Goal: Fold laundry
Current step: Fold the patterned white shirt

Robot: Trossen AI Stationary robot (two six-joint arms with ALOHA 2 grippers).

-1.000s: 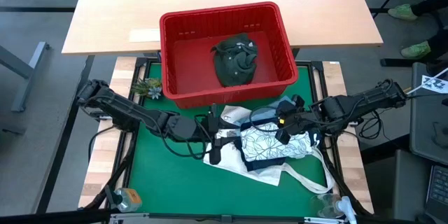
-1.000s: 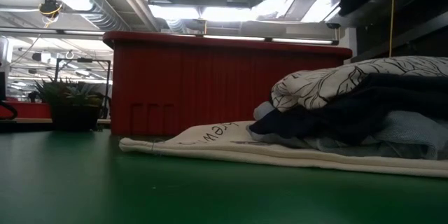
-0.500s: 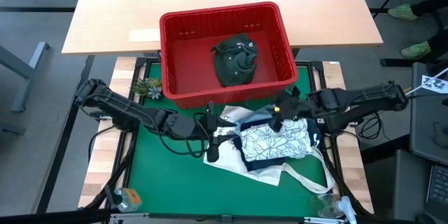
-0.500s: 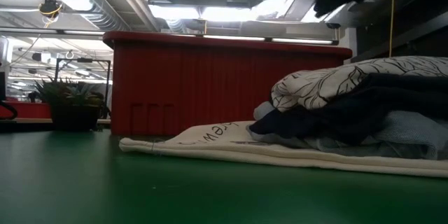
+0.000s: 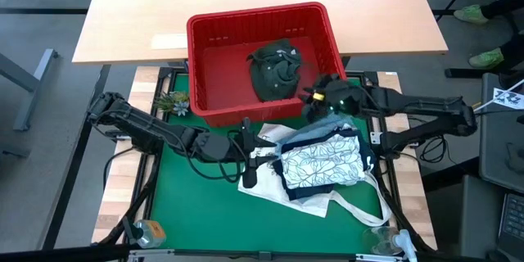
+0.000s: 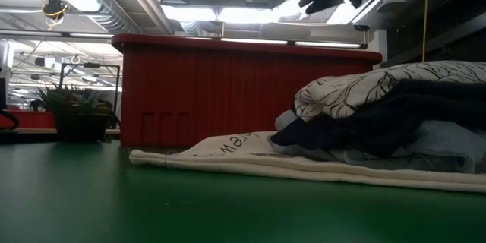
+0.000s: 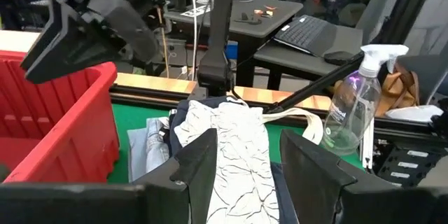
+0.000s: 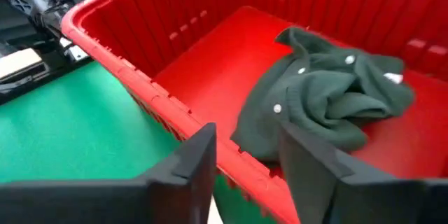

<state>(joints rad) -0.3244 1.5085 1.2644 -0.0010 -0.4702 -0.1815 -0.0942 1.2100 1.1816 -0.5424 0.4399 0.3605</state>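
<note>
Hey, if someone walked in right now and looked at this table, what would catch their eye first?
Probably the red basket at the table's far side, with a dark olive green garment crumpled inside it. Next, the folded stack on the green mat, topped by the white leaf-print garment, lying on a white tote bag. The right gripper hovers open at the basket's near rim.

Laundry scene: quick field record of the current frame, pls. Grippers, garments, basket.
left gripper: open, empty, high over the mat at the left edge of the pile
right gripper: open, empty, above the basket's near rim, facing the olive garment
red basket: behind the green mat, holds one garment
olive garment: crumpled inside the basket, unfolded
folded pile: leaf-print white on top, navy and light denim beneath
tote bag: flat on the mat under the pile, handles trailing
spray bottle: upright at the table edge
</note>
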